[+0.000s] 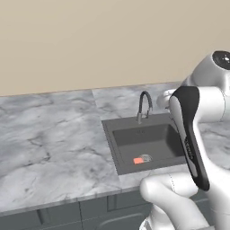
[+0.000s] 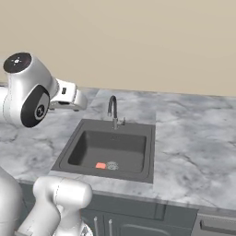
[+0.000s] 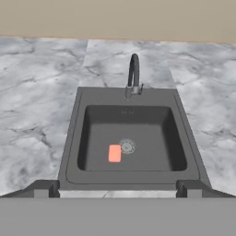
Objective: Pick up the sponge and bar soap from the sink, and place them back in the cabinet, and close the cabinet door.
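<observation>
A plain beige wall (image 1: 90, 40) rises behind everything, meeting the back edge of a long grey marble counter (image 1: 49, 139) that runs across both base views. Below the counter's front lip sit grey base cabinet fronts (image 2: 138, 221).

The white arm (image 1: 197, 134) stands between the base cameras and the counter; in the left base view its dark-sided link covers the right end of the sink and the counter beyond it, so that corner of the basin cannot be judged from there. In the right base view the arm's upper joint sits at the left, clear of the basin.

Set into the counter is the sink (image 3: 78, 138), a dark grey rectangular basin. A curved metal faucet (image 3: 133, 76) stands at the middle of its back edge, arching forward over the basin. A round drain (image 3: 127, 146) lies near the middle of the basin floor.

The bar soap (image 3: 115, 153), a flat pink-orange bar, lies on the sink floor just beside the drain, on the side away from the arm in the left base view, with bare floor around it.

The gripper (image 3: 118, 191) hangs above the sink's near rim with its fingertips (image 3: 44, 190) spread wide apart, holding nothing
</observation>
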Tool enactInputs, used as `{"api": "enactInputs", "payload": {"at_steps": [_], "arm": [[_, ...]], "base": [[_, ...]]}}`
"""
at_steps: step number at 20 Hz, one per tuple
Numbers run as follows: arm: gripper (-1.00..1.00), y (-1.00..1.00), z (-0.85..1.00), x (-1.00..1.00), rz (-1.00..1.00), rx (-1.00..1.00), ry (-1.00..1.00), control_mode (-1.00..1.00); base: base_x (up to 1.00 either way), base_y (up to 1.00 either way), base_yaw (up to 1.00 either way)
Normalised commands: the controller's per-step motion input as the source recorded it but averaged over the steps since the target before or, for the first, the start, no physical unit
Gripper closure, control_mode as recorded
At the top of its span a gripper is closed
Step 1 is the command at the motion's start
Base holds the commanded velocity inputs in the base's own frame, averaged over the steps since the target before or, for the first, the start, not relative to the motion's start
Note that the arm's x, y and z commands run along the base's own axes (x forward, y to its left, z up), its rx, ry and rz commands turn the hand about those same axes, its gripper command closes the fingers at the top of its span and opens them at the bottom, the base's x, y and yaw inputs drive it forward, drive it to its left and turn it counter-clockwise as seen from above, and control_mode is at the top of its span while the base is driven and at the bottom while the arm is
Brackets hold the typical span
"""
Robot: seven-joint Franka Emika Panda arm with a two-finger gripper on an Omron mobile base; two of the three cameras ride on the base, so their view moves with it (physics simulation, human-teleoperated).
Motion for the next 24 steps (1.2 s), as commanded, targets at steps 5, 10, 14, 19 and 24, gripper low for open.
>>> {"api": "enactInputs", "payload": {"at_steps": [5,10,14,19,24], "arm": [[-1.00,0.00,-0.37,0.00,0.00,0.00,0.06,-1.00],[-1.00,0.00,-0.31,-0.01,0.00,0.03,0.03,-1.00],[-1.00,0.00,-0.36,0.00,0.00,0.01,0.02,-1.00],[-1.00,0.01,-0.38,0.00,0.00,0.00,0.02,-1.00],[-1.00,0.00,-0.30,0.00,0.00,0.00,0.04,-1.00]], "base": [[0.00,0.00,0.00],[0.00,0.00,0.00],[0.00,0.00,0.00],[0.00,0.00,0.00],[0.00,0.00,0.00]]}}
